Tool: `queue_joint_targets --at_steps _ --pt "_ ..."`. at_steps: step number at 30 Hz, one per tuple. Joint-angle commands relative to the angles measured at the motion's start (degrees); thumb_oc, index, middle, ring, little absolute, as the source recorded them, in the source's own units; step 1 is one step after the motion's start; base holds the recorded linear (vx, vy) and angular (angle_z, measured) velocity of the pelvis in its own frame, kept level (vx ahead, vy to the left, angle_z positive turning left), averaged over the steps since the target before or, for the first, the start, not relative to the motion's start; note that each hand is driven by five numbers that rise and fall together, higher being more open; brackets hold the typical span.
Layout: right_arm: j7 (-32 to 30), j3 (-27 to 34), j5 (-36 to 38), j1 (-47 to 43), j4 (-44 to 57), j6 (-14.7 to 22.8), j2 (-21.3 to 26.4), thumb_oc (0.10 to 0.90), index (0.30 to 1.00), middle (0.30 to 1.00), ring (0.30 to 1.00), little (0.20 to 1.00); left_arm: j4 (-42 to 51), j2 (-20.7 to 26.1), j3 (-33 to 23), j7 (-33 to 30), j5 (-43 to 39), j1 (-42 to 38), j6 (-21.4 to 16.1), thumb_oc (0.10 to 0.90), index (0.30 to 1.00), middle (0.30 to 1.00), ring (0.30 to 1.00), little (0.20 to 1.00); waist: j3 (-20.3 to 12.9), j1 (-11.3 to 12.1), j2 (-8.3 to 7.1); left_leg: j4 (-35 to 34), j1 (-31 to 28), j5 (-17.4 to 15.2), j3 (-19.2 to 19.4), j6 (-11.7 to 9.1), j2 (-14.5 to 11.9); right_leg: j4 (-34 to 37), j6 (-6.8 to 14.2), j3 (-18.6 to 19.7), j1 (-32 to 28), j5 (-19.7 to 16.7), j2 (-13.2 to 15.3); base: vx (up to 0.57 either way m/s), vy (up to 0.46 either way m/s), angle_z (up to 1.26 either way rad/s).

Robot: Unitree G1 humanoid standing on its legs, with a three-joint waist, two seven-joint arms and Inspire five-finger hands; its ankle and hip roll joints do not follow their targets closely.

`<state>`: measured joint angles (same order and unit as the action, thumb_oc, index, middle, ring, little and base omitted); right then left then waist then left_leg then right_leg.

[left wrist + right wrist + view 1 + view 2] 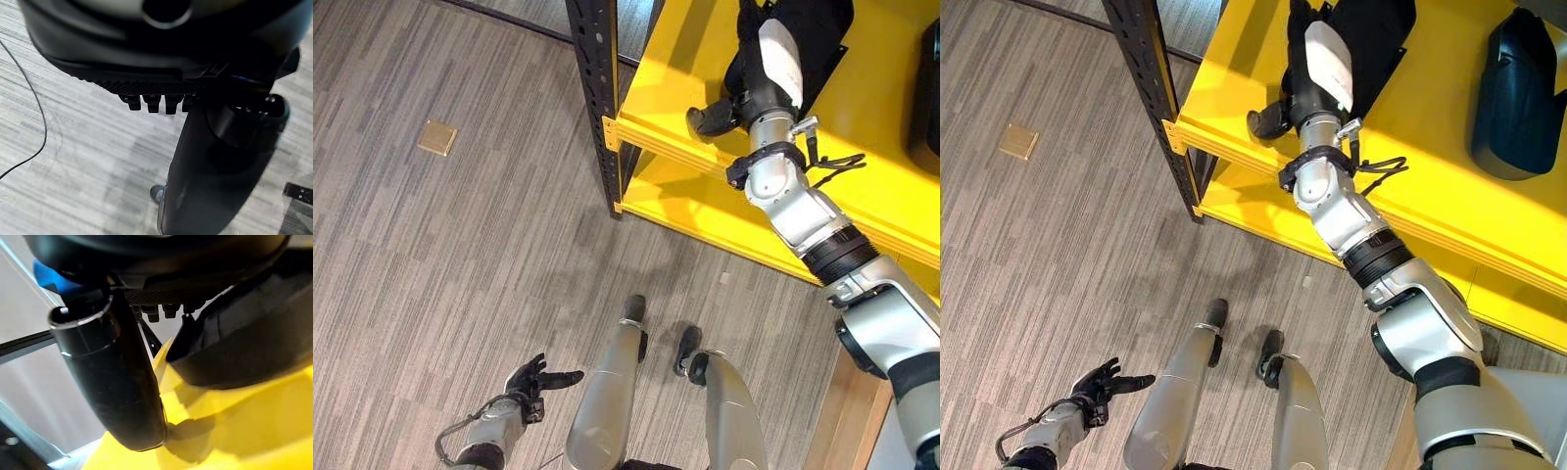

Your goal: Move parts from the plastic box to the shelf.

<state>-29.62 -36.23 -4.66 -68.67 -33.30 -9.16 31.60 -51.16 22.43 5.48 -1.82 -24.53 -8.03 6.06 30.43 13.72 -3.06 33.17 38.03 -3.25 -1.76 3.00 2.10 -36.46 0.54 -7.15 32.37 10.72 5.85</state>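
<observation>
The left hand (pixel 530 380) hangs low over the grey striped carpet floor (pixel 431 255), fingers spread and relaxed, holding nothing. It is idle.

The right hand (pixel 1317 59) is extended onto the upper deck of the yellow metal shelf (pixel 1430 166), which is carried by a black perforated steel upright (pixel 1146 69). The white-covered back of the hand faces up, and the thumb (pixel 1266 122) projects toward the shelf's front edge. The hand lies on a black moulded plastic part (pixel 1371 34) resting on the deck. In the right wrist view the part's dark curved shell (pixel 254 342) sits on the yellow surface close under the palm, with the thumb beside it. The fingers are spread open and have let go of the part.

A second dark blue-black moulded plastic cover (pixel 1518 93) lies further along the same deck, well apart from the hand. A small brass floor plate (pixel 437 137) is set in the carpet.

Handling assessment: the part appears to be a thin, rigid shell, probably light. Its glossy curved surface is likely slippery. Take hold across an edge or rim, thumb opposing fingers, rather than on the domed face. Set it flat, clear of the front edge.
</observation>
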Motion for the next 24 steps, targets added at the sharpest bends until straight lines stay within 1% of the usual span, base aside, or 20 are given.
queue_joint_targets --at_steps 1,2,3,4,5,8,9,11,12,14,17,20,22,23,24 --pt "-6.1 0.4 -11.7 -9.3 -0.9 -0.4 9.2 0.9 1.0 1.0 1.0 1.0 -0.3 4.0 -0.4 -3.0 -2.4 2.2 -1.2 0.9 1.0 1.0 1.0 1.0 -0.7 1.0 -0.34 3.8 -2.8 -12.7 -1.8 2.8 0.7 2.2 -0.2 -1.1 -4.3 0.9 -1.3 0.0 0.0 0.0" --pt "-5.9 -0.3 -11.5 -9.8 -1.1 -0.3 10.2 0.9 1.0 1.0 1.0 1.0 -0.2 4.2 -0.6 -3.3 -2.3 2.3 -1.2 0.9 1.0 1.0 1.0 1.0 -0.7 1.1 -0.52 3.8 -2.8 -12.7 -1.9 2.8 0.7 2.1 -0.1 -1.1 -4.3 0.8 -1.3 0.02 -0.033 0.0" --pt "-5.7 -1.3 -13.8 -10.6 -1.3 -0.7 11.2 0.9 1.0 1.0 1.0 1.0 -0.3 4.4 -1.0 -3.2 -2.6 2.4 -1.1 0.9 1.0 1.0 1.0 1.0 -0.7 1.2 -0.69 3.8 -2.9 -12.6 -1.9 2.7 0.7 2.1 0.0 -1.1 -4.3 0.7 -1.3 0.0 0.0 0.0" --pt "-5.7 -1.3 -13.8 -10.7 -1.4 -0.7 11.2 0.9 1.0 1.0 1.0 1.0 -0.3 4.4 -1.0 -3.2 -2.6 2.4 -1.1 0.9 1.0 1.0 1.0 1.0 -0.7 1.1 -0.68 3.8 -2.9 -12.6 -1.9 2.7 0.7 2.1 0.0 -1.1 -4.3 0.7 -1.3 0.01 -0.04 0.02" --pt "-6.0 -3.7 -15.1 -12.0 -1.9 0.0 13.2 0.9 1.0 1.0 1.0 1.0 -0.7 4.7 -1.7 -2.6 -2.3 2.8 -1.6 0.9 1.0 1.0 1.0 1.0 -0.7 1.4 -1.06 3.6 -3.0 -12.6 -2.0 2.7 0.5 2.4 0.1 -1.3 -4.6 0.6 -1.3 0.01 -0.045 0.0" --pt "-7.1 -5.9 -15.6 -13.6 -2.1 0.0 15.1 0.9 1.0 1.0 1.0 1.0 -1.2 5.4 -2.4 -1.9 -2.0 3.4 -1.7 0.9 1.0 1.0 1.0 1.0 -0.7 1.7 -1.66 3.4 -3.2 -12.5 -2.1 2.6 0.3 3.0 0.2 -1.5 -5.1 0.4 -1.4 0.01 -0.051 0.0" --pt "-7.8 -7.2 -14.4 -14.6 -2.1 0.2 15.9 0.9 1.0 1.0 1.0 1.0 -1.7 5.8 -2.6 -1.1 -1.0 3.5 -1.7 0.9 1.0 1.0 1.0 1.0 -0.7 1.8 -2.0 3.3 -3.2 -12.5 -2.1 2.6 0.2 3.1 0.3 -1.6 -5.2 0.3 -1.4 0.0 -0.05 0.01" --pt "-8.3 -7.5 -14.2 -14.8 -2.2 0.5 16.0 0.9 1.0 1.0 1.0 1.0 -1.9 5.8 -2.6 -1.1 -0.6 3.7 -1.9 0.9 1.0 1.0 1.0 1.0 -0.8 1.9 -2.06 3.3 -3.2 -12.5 -2.1 2.6 0.1 3.1 0.3 -1.7 -5.3 0.2 -1.4 0.0 -0.017 0.0" --pt "-9.1 -7.8 -14.4 -15.2 -2.2 1.1 16.4 0.9 1.0 1.0 1.0 1.0 -2.3 5.9 -2.7 -0.9 -0.5 4.2 -2.6 0.9 1.0 1.0 1.0 1.0 -0.9 2.0 -2.22 3.2 -3.3 -12.5 -2.1 2.7 0.1 3.3 0.3 -1.7 -5.4 0.1 -1.3 0.01 -0.032 -0.03" --pt "-10.9 -8.5 -15.9 -15.9 -1.7 2.1 16.6 0.9 1.0 1.0 1.0 1.0 -2.8 6.0 -2.8 0.7 -1.0 4.9 -2.8 0.9 1.0 1.0 1.0 1.0 -1.1 2.1 -2.3 3.1 -3.5 -12.5 -1.9 2.7 0.0 3.2 0.3 -1.9 -5.5 0.2 -1.3 0.0 0.0 0.0" --pt "-13.3 -7.7 -15.2 -15.7 0.1 5.6 16.4 0.9 1.0 1.0 1.0 1.0 -3.9 5.7 -2.8 0.9 -1.5 5.8 -4.2 0.9 1.0 1.0 1.0 1.0 -1.4 2.0 -2.02 3.2 -3.7 -12.6 -1.8 2.6 0.0 2.9 0.1 -2.0 -5.4 0.4 -1.1 0.0 0.0 0.0" --pt "-12.9 -6.4 -16.5 -14.6 2.4 6.8 16.1 0.9 1.0 1.0 1.0 1.0 -4.6 5.2 -3.2 1.5 -0.9 6.2 -5.0 0.9 1.0 1.0 1.0 1.0 -1.5 1.9 -1.88 2.9 -4.1 -12.5 -1.7 2.7 0.0 3.2 0.2 -1.8 -5.7 0.4 -1.1 0.0 0.0 0.0" --pt "-11.7 -5.0 -17.1 -12.9 6.0 6.6 15.4 0.9 1.0 1.0 1.0 1.0 -4.5 4.8 -3.5 1.8 -0.8 6.6 -5.3 0.9 1.0 1.0 1.0 1.0 -1.5 1.6 -1.64 2.8 -4.3 -12.5 -1.5 2.6 0.1 3.0 0.2 -1.7 -5.6 0.5 -1.0 0.0 0.021 -0.02" --pt "-10.3 -3.9 -17.1 -11.5 7.9 7.6 14.8 0.9 1.0 1.0 1.0 1.0 -4.3 4.3 -4.0 1.8 0.0 7.0 -5.2 0.9 1.0 1.0 1.0 1.0 -1.6 1.6 -1.43 2.8 -4.5 -12.5 -1.5 2.6 0.2 2.9 0.1 -1.7 -5.6 0.6 -0.9 0.0 0.027 -0.04" --pt "-10.1 -3.7 -17.2 -11.3 8.3 7.7 14.7 0.9 1.0 1.0 1.0 1.0 -4.3 4.4 -4.0 1.8 0.0 7.1 -5.2 0.9 1.0 1.0 1.0 1.0 -1.6 1.5 -1.47 2.8 -4.5 -12.5 -1.5 2.6 0.2 2.9 0.2 -1.6 -5.6 0.6 -0.9 0.0 0.022 -0.06"
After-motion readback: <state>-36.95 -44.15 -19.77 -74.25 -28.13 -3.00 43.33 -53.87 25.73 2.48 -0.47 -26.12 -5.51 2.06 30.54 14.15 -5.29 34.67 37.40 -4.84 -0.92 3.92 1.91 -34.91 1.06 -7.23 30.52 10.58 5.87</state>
